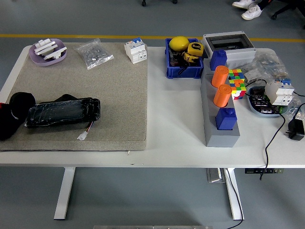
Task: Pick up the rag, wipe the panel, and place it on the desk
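A black robot hand [12, 119] hovers over the grey mat's [119, 95] left edge; whether it grips anything cannot be told. The plastic-wrapped black panel [62, 112] lies just beside it.

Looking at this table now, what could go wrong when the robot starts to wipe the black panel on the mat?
1. The black panel lies loose on the beige mat, so wiping may push it toward the near edge.
2. Its white connector and wires stick out at the near side; a rag could catch them.
3. The left robot hand hovers near the panel's left end, and I see no clear rag, so the pick may fail.
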### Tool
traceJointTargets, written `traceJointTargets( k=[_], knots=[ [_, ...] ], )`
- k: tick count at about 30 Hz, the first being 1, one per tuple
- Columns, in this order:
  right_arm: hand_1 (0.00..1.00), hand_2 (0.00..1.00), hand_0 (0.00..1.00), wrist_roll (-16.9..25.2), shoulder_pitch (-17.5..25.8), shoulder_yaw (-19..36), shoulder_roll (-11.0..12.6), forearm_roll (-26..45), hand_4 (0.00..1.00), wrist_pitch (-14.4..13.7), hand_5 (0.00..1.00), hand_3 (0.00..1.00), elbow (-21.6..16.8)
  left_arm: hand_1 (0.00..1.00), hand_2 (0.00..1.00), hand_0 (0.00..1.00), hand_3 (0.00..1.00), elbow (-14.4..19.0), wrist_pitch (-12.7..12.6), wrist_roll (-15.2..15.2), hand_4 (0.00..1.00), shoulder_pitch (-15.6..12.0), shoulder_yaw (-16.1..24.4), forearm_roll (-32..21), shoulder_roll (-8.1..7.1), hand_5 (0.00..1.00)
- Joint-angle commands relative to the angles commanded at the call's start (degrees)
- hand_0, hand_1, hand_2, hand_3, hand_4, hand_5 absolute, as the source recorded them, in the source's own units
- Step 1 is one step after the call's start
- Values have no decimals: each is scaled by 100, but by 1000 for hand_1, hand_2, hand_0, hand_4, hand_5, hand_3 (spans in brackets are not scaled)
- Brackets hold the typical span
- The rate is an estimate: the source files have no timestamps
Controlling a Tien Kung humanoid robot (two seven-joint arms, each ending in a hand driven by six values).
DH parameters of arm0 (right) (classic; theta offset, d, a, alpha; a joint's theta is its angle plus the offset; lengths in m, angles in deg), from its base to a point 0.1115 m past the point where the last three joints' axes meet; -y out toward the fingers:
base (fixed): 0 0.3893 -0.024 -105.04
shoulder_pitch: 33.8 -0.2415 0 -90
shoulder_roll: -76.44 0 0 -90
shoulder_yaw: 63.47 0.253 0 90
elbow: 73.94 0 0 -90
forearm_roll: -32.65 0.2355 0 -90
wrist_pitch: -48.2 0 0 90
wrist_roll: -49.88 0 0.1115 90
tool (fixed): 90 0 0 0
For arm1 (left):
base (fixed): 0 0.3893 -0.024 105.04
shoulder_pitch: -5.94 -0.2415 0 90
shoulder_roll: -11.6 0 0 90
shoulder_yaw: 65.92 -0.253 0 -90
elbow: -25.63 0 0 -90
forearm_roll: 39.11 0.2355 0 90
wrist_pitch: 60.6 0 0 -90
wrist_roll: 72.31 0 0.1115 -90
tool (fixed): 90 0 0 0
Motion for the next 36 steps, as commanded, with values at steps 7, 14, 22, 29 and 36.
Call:
traceJointTargets(
  k=[7,14,22,29,36],
  knots=[
    [700,709,802,-1,-24,5,9,-23,998,-27,733,682,-20,767,700,717,602,86,-16,-16,789,-16,-24,-15,-59,43],
    [700,709,803,12,-79,-53,-20,-24,998,-2,734,681,-22,768,700,720,602,188,-25,-31,785,-48,-52,20,-52,43],
    [700,710,804,13,-80,45,8,-59,998,-5,734,681,-20,768,701,723,602,216,-28,-45,786,-49,-65,56,-65,41],
    [700,710,803,24,-56,99,23,-71,998,-23,734,681,-16,769,702,723,602,191,-39,-59,786,-6,-104,82,-105,41],
    [700,710,803,47,-35,205,31,-122,998,-51,734,681,-63,773,709,725,602,-2,-90,-215,785,80,-79,670,-215,40]
  ],
)
